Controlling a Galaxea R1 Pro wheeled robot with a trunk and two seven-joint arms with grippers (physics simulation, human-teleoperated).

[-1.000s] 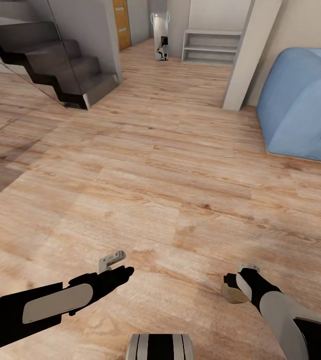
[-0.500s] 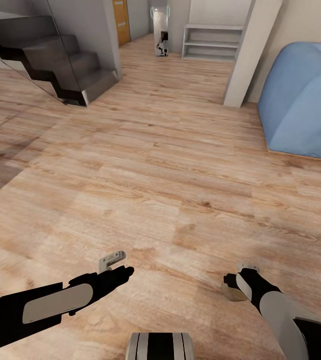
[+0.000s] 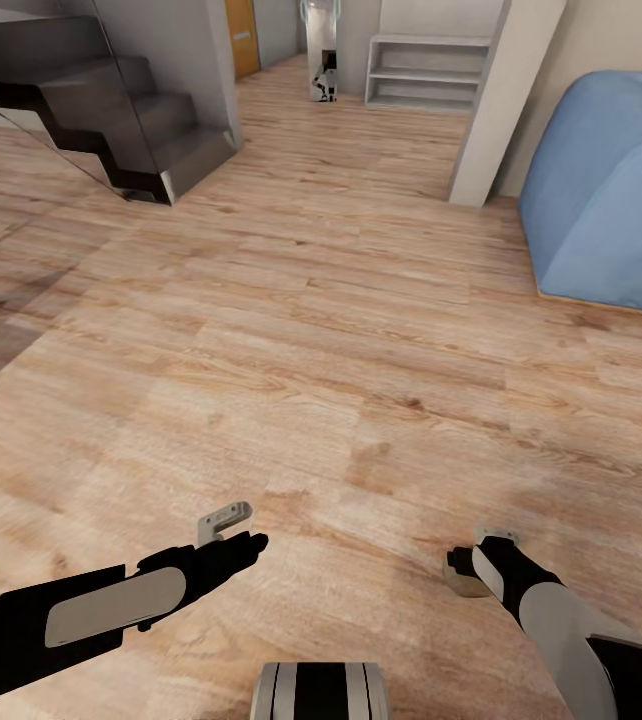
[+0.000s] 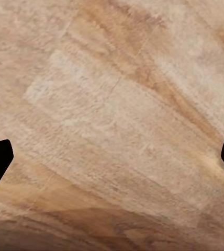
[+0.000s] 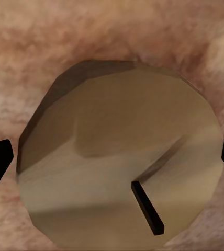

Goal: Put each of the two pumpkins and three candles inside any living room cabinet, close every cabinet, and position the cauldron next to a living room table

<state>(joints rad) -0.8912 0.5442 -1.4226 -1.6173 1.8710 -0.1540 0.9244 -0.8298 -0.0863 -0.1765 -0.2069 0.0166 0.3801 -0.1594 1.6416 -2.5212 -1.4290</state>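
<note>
My right gripper (image 3: 458, 573) is closed around 1 candle (image 5: 120, 157). My left gripper (image 3: 226, 518) is wide open, holding nothing. Around me are wood floor (image 3: 341, 330) and a blue sofa (image 3: 601, 200). I think I am carrying it; next I must find the cabinet.

A home, likely its living area: wood plank floor (image 3: 341, 330), staircase (image 3: 111, 90), blue sofa (image 3: 611, 190), shelving (image 3: 426, 72).

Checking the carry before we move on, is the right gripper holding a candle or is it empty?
Holding one. The candle sits between the right gripper fingertips, its tan side showing in the head view.
</note>
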